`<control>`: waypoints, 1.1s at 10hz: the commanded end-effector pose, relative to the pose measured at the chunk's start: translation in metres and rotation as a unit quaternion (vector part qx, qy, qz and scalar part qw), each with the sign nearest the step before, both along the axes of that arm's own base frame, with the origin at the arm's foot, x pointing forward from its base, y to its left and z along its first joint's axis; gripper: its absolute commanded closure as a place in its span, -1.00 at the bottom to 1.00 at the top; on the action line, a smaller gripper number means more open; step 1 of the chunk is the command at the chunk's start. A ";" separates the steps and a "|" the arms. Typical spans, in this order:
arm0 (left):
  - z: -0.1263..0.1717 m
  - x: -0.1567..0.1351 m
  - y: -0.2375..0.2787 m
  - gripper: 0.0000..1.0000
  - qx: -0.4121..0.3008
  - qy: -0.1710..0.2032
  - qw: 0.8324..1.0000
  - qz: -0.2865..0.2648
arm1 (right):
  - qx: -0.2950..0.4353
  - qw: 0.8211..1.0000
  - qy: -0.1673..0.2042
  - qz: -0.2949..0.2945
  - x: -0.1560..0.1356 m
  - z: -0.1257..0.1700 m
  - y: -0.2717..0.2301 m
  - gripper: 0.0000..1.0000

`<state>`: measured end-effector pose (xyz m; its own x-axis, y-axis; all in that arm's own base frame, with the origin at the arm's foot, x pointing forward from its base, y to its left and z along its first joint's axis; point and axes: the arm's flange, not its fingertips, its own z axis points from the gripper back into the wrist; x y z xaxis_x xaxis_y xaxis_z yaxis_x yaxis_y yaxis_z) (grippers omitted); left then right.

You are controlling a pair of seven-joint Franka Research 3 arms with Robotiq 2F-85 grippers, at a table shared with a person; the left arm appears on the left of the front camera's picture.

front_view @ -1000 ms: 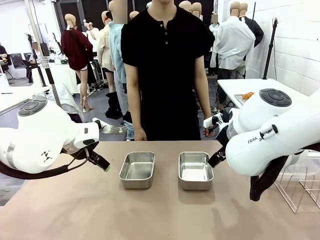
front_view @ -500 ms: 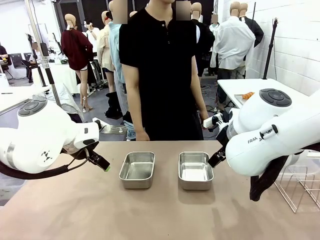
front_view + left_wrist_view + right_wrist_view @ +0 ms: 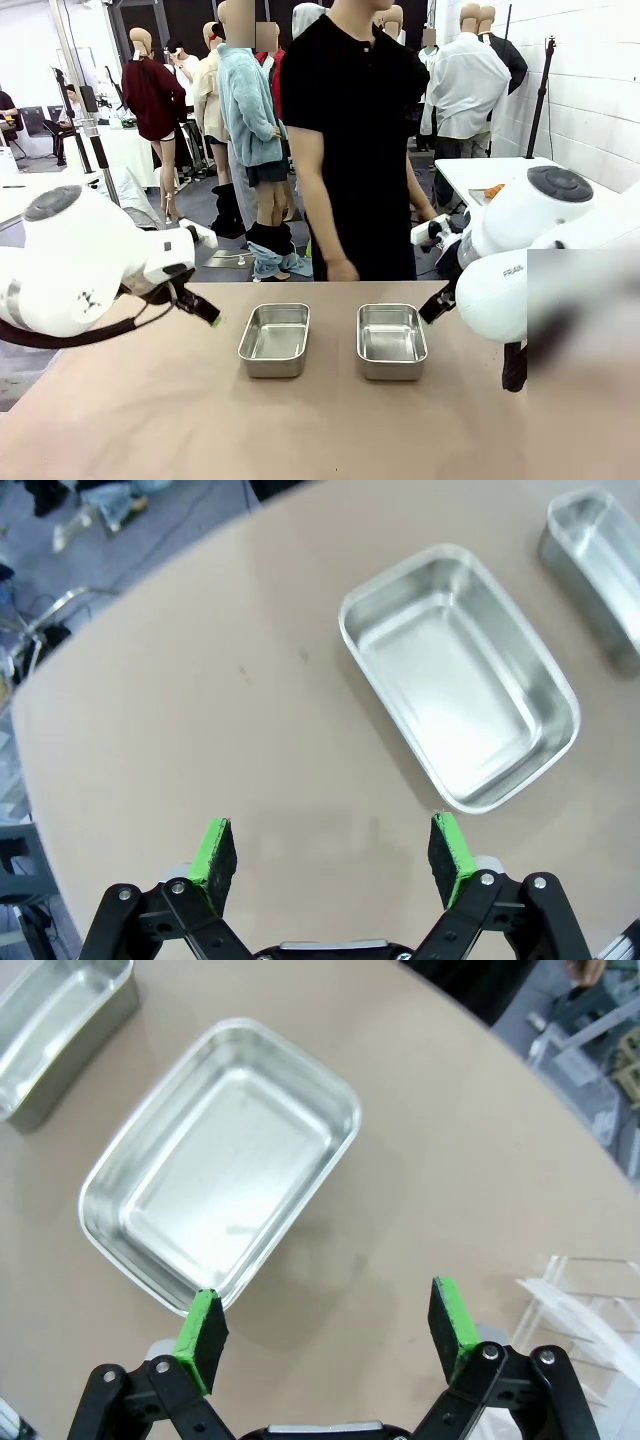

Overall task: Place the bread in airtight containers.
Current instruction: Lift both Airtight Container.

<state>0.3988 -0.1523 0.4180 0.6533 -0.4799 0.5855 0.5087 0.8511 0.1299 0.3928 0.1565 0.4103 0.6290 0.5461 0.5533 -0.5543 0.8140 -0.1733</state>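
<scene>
Steel containers point(image 3: 274, 340) point(image 3: 391, 341), 2, side by side

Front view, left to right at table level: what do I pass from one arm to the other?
left gripper, open → left steel container, empty, no lid → right steel container, empty, no lid → right gripper, open.
</scene>
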 end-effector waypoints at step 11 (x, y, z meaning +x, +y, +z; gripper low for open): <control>0.129 -0.061 0.033 -1.00 -0.098 0.013 0.995 -0.010 | 0.126 0.988 -0.064 -0.055 -0.064 0.156 -0.085 -1.00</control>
